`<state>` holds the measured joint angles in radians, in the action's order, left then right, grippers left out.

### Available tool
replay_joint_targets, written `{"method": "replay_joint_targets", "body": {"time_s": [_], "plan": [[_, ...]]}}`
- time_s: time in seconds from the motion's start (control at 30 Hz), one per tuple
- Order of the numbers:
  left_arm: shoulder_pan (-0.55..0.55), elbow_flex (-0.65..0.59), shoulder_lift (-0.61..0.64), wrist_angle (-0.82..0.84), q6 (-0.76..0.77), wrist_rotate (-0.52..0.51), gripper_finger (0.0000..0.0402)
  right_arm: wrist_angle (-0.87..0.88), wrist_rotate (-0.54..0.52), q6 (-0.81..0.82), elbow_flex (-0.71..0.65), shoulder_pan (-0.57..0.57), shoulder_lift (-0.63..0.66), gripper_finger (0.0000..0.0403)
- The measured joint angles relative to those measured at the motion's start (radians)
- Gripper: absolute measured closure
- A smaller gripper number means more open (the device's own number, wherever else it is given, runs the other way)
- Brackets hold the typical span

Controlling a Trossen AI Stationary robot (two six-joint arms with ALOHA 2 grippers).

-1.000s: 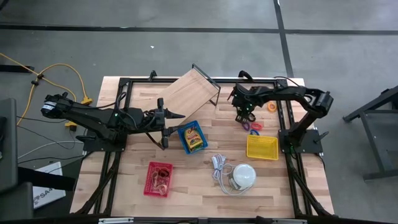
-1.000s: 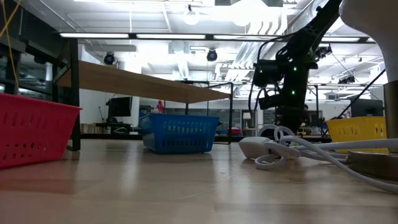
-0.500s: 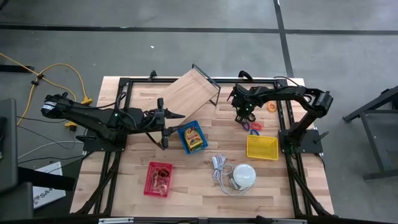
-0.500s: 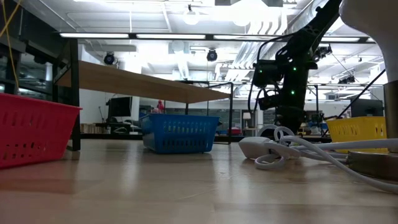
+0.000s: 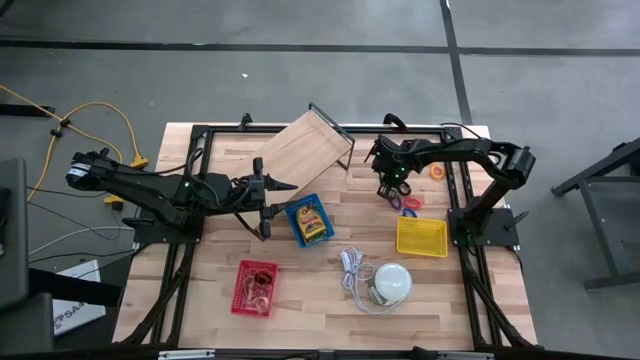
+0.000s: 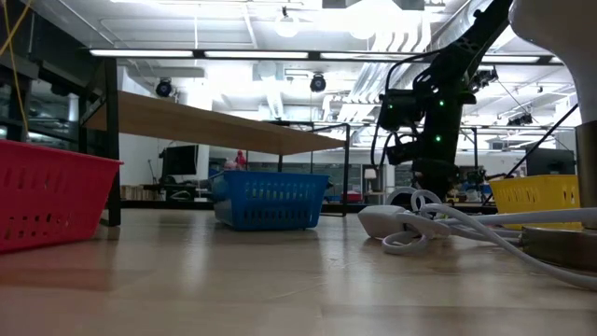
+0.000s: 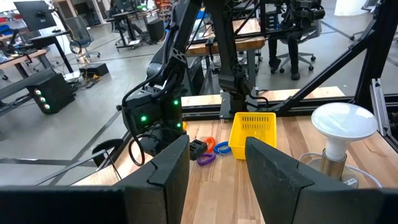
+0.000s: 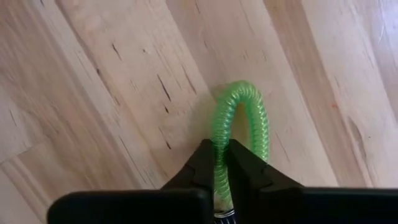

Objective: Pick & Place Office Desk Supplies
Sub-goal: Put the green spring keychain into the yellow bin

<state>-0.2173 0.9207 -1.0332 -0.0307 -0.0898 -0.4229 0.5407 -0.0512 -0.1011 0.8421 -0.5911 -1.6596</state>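
Pale wood planks fill the table, with a workshop of lights and desks behind it in the low view. Right gripper is down at the far right part of the table, its two dark fingers pressed together on a green coil ring, which lies on the wood and loops out past the fingertips. From above, that gripper sits just beside a small cluster of loose pieces: a purple ring, a blue one and a pink-red one next to it, and an orange ring farther toward the table's far edge, by the arm. A yellow basket stands near these, on the near side. Left gripper hovers at mid-table with its fingers spread apart and nothing between them, just beside a blue basket that holds yellow-green packets. A tilted wooden board on a black frame stands beyond that. Nearer the front are a red basket with tan rubber bands in it, and a white dome with its white cord.
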Motion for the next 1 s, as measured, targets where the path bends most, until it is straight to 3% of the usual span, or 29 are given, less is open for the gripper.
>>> {"method": "replay_joint_targets", "body": {"time_s": [0.2, 0.53, 0.77, 1.0], "plan": [[0.000, 0.000, 0.000, 0.000, 0.000, 0.000, 0.0252, 0.009, -0.053, 0.024, -0.002, 0.001, 0.048, 0.0382], [0.000, 0.000, 0.000, 0.000, 0.000, 0.000, 0.0252, 0.109, -0.030, 0.094, -0.001, 0.019, 0.319, 0.0390], [0.000, 0.000, 0.000, 0.000, 0.000, 0.000, 0.0252, 0.157, -0.039, 0.136, 0.000, 0.102, 0.449, 0.0389], [0.000, 0.000, 0.000, 0.000, 0.000, 0.000, 0.0252, 0.331, -0.056, 0.326, 0.000, 0.208, 0.490, 0.0388]]}}
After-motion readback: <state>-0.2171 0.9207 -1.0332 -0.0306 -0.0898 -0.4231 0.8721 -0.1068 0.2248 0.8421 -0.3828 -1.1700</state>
